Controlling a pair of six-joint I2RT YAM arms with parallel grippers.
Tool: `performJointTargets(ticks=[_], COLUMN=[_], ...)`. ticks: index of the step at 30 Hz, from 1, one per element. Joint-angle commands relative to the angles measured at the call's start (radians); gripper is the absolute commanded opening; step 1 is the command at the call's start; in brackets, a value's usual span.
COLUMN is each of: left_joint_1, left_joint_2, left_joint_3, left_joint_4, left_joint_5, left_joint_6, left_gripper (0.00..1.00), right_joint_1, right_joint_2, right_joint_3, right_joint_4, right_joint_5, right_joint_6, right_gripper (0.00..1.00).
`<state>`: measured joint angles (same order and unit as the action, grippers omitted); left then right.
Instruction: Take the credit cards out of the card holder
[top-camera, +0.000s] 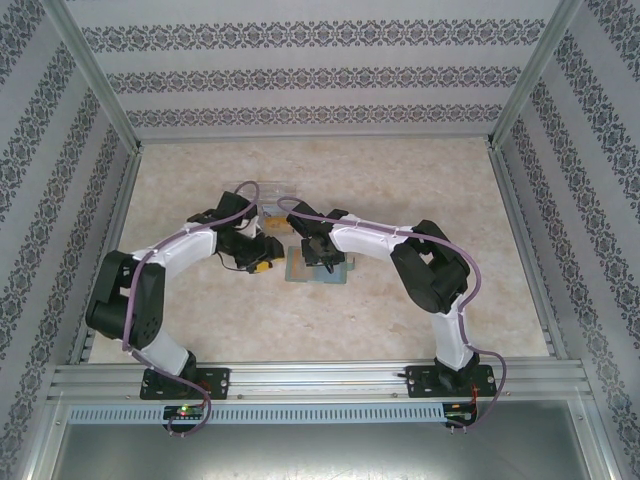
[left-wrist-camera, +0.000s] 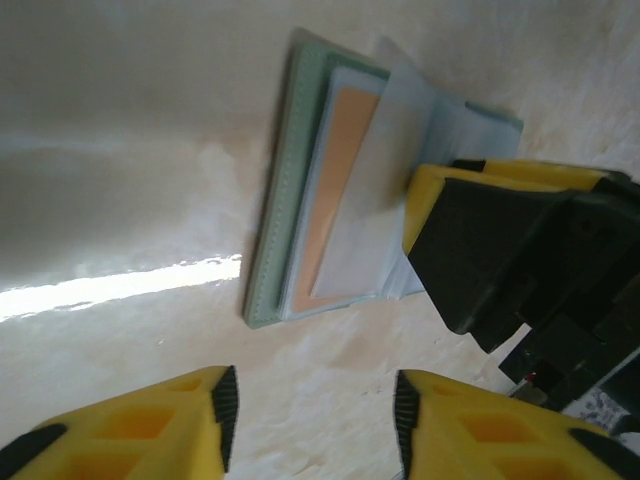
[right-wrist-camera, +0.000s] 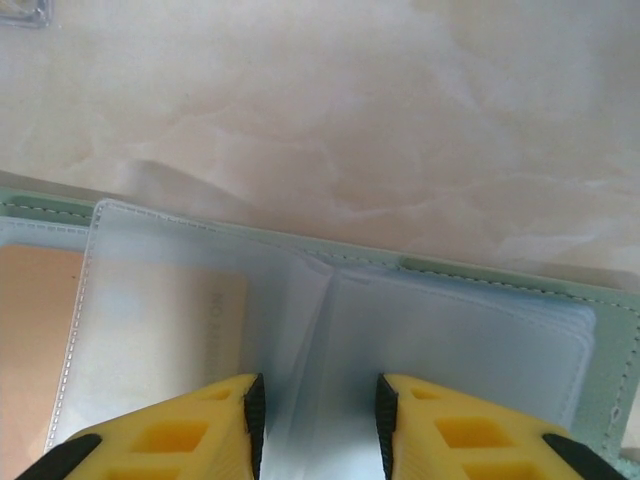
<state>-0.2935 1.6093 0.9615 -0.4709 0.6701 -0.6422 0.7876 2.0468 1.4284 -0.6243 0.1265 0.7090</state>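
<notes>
The pale sage-green card holder (top-camera: 318, 272) lies open on the table, its clear inner sleeves (right-wrist-camera: 440, 330) spread out. An orange-yellow card (left-wrist-camera: 338, 170) sits in a sleeve on one half, and its edge (right-wrist-camera: 30, 330) is in the right wrist view too. My right gripper (right-wrist-camera: 318, 420) is open and low over the holder, its jaws either side of the sleeves' middle fold; it appears black and yellow (left-wrist-camera: 500, 235) in the left wrist view. My left gripper (left-wrist-camera: 315, 410) is open over bare table, just short of the holder's near edge, with nothing between its fingers.
A clear plastic tray (top-camera: 262, 203) stands just behind the two grippers, with something orange-yellow in it; its corner (right-wrist-camera: 20, 10) shows in the right wrist view. Patterned walls enclose the beige table (top-camera: 420, 190) on three sides.
</notes>
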Motion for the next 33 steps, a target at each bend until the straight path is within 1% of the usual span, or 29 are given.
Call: performJointTargets(ticks=[1, 4, 7, 12, 18, 25, 28, 33], left_joint_1=[-0.037, -0.063, -0.082, -0.103, -0.11, -0.113, -0.116, -0.119], left_joint_2=[0.035, 0.075, 0.109, 0.149, 0.182, 0.195, 0.199, 0.19], left_joint_3=[0.011, 0.013, 0.013, 0.024, 0.031, 0.023, 0.02, 0.031], left_joint_4=[0.068, 0.097, 0.121, 0.155, 0.173, 0.173, 0.196, 0.228], left_joint_5=[0.022, 0.031, 0.038, 0.044, 0.016, -0.018, 0.005, 0.049], left_joint_6=[-0.039, -0.057, -0.07, -0.076, -0.076, -0.07, -0.078, -0.073], left_gripper=[0.41, 0.35, 0.33, 0.31, 0.3, 0.33, 0.33, 0.28], right_joint_1=[-0.006, -0.009, -0.011, -0.017, -0.023, -0.03, -0.031, -0.036], right_joint_2=[0.031, 0.026, 0.023, 0.015, 0.006, -0.001, -0.001, -0.027], right_joint_3=[-0.046, -0.055, -0.067, -0.081, -0.092, -0.103, -0.103, -0.106], right_joint_4=[0.0, 0.016, 0.031, 0.049, 0.056, 0.066, 0.072, 0.082], right_joint_5=[-0.025, -0.038, -0.051, -0.068, -0.07, -0.08, -0.09, -0.107], right_joint_6=[0.011, 0.015, 0.019, 0.026, 0.03, 0.035, 0.035, 0.038], right_gripper=[0.35, 0.33, 0.33, 0.33, 0.32, 0.32, 0.31, 0.33])
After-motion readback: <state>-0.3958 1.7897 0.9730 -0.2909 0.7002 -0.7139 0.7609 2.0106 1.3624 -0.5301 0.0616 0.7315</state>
